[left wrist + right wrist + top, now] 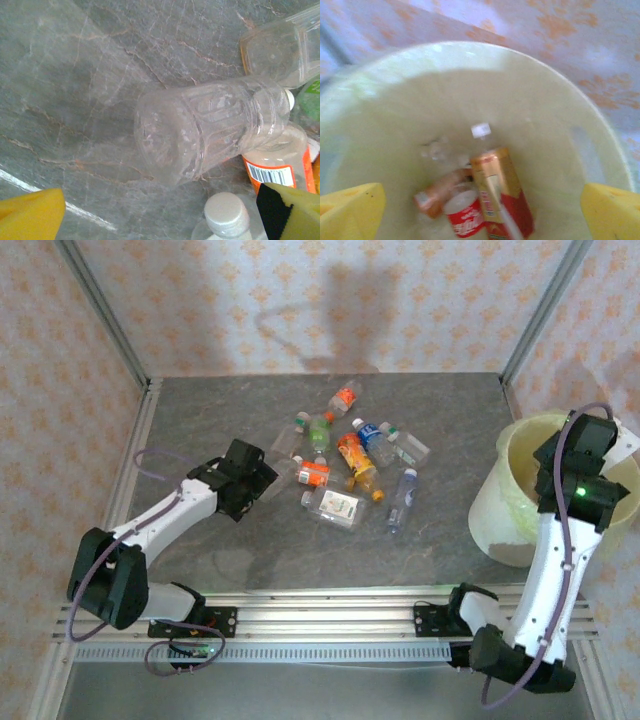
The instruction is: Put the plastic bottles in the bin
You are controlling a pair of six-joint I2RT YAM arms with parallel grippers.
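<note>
plastic bottles (345, 465) piled mid table (200, 420). left gripper (268, 478) at pile's left edge, contact unclear. right gripper (572, 455) over bin (490, 510).

Clear plastic bottles (345, 465) clustered mid-tabletop (200, 420), laid on sides; labels orange, green, blue, white. Pale yellow-green bin (492, 508) stood upright at right; red-labelled bottles (492, 192) lodged inside.

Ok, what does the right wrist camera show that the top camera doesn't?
Right wrist: the inside of the bin, holding a red-labelled bottle and a gold-and-red one, beneath the open right gripper. Top: the pile of bottles on the table, with the left gripper beside it. Both: the pale bin itself.
</note>
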